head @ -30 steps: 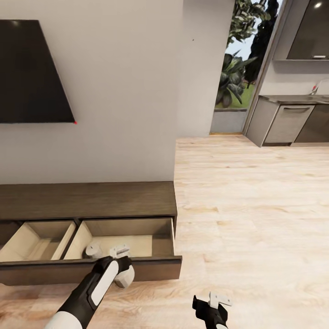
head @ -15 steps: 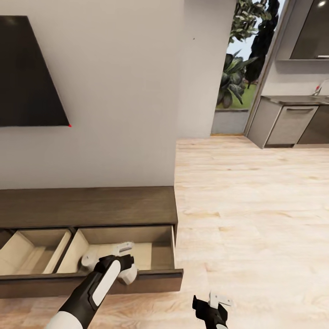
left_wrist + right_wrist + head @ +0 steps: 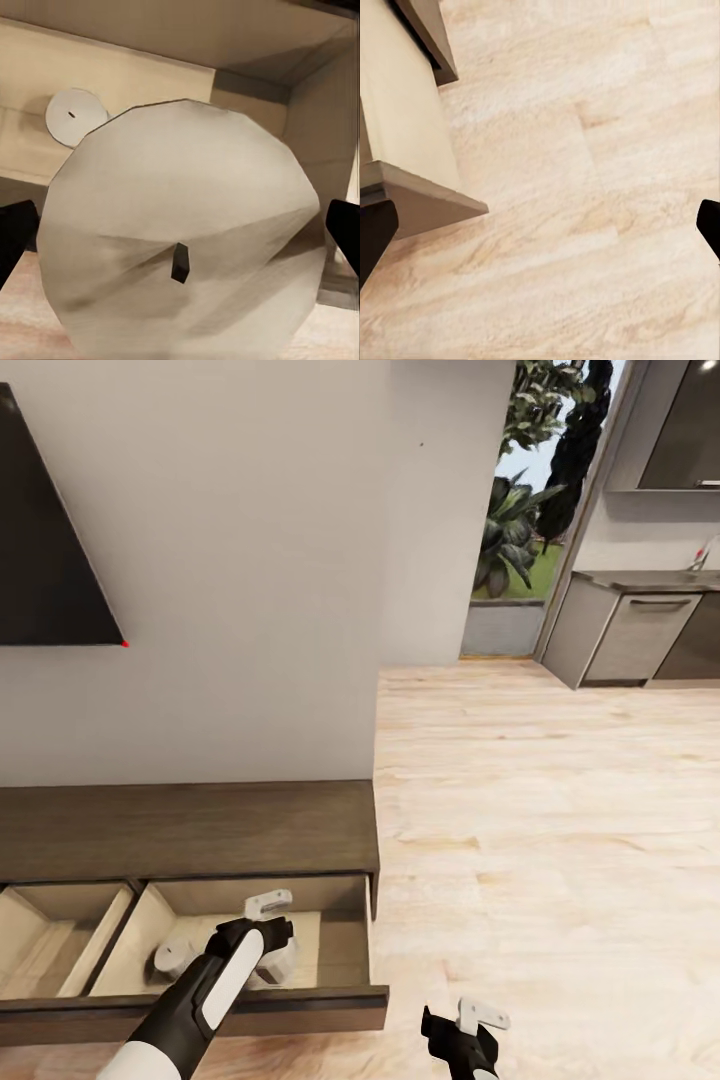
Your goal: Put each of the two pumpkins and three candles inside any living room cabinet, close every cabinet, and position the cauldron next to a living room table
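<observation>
1. Two candles matter here: one (image 3: 180, 247) sits between the fingers of my left end effector (image 3: 268, 930), its flat top and dark wick facing my wrist camera, so its long axis runs along the line of the fingers and points down into the open drawer (image 3: 345, 945) of the cabinet (image 3: 190, 825).
2. My left end effector is closed on that candle. From the head view it hangs over the pale drawer floor, inside the front edge. I cannot tell whether the candle's base touches the floor.
3. A second candle (image 3: 172, 957) stands upright on the drawer floor, just beside the one I hold, toward the robot's left. In my judgement the release should go straight down and slightly away from it, so the two do not knock.
4. My right end effector (image 3: 470, 1025) hangs over bare wooden floor (image 3: 560, 810), well apart from the drawer and holding nothing; its fingers are spread. The left arm is clearly the one placed for this drop.
5. Next to it, another drawer (image 3: 55, 935) also stands open, and both need closing later.
</observation>
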### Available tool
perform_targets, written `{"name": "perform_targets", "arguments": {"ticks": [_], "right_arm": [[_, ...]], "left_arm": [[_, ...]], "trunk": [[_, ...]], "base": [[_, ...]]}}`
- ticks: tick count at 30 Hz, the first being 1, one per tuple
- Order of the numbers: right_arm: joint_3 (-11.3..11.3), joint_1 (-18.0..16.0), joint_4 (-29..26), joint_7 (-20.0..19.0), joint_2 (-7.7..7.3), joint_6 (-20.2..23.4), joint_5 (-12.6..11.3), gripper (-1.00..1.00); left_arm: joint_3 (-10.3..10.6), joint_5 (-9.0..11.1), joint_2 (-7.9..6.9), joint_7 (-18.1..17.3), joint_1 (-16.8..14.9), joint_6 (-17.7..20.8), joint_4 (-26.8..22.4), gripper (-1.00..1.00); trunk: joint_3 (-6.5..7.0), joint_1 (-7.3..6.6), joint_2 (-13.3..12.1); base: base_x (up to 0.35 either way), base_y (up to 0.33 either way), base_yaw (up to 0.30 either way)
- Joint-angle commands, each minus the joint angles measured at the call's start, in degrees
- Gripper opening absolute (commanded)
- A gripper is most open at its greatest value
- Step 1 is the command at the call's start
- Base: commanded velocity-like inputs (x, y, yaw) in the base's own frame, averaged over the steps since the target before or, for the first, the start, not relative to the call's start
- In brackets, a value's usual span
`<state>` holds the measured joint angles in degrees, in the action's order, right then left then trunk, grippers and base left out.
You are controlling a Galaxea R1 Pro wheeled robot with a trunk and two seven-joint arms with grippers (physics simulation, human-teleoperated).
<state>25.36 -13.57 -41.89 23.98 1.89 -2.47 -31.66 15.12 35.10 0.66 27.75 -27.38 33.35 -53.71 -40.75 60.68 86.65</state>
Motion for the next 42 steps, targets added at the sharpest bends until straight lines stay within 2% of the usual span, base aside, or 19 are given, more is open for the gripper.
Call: {"name": "perform_targets", "arguments": {"ticks": [1, 26, 40, 42], "right_arm": [[0.3, -0.1, 0.0, 0.4, -0.05, -0.3, -0.6, 1.0], [0.4, -0.1, 0.0, 0.4, -0.05, -0.3, -0.5, 1.0], [0.4, -0.1, 0.0, 0.4, -0.05, -0.3, -0.5, 1.0], [0.4, -0.1, 0.0, 0.3, -0.05, -0.3, -0.5, 1.0]], "left_arm": [[0.1, 0.6, -0.03, 0.6, 0.0, 0.1, -0.1, -1.0], [0.2, 0.9, -0.05, 0.6, 0.0, -0.1, 0.6, -1.0], [0.1, 0.6, -0.02, 0.9, 0.0, -0.4, 0.6, -1.0], [0.1, 0.5, -0.01, 0.9, 0.0, -0.6, 0.6, -1.0]], "trunk": [[-0.05, 0.02, 0.0], [-0.05, 0.02, 0.0], [-0.05, 0.02, 0.0], [-0.41, 0.46, 0.8]], "base": [[0.238, -0.063, 0.0], [0.196, -0.102, 0.04], [0.02, -0.021, 0.0], [0.0, 0.0, 0.0]]}}
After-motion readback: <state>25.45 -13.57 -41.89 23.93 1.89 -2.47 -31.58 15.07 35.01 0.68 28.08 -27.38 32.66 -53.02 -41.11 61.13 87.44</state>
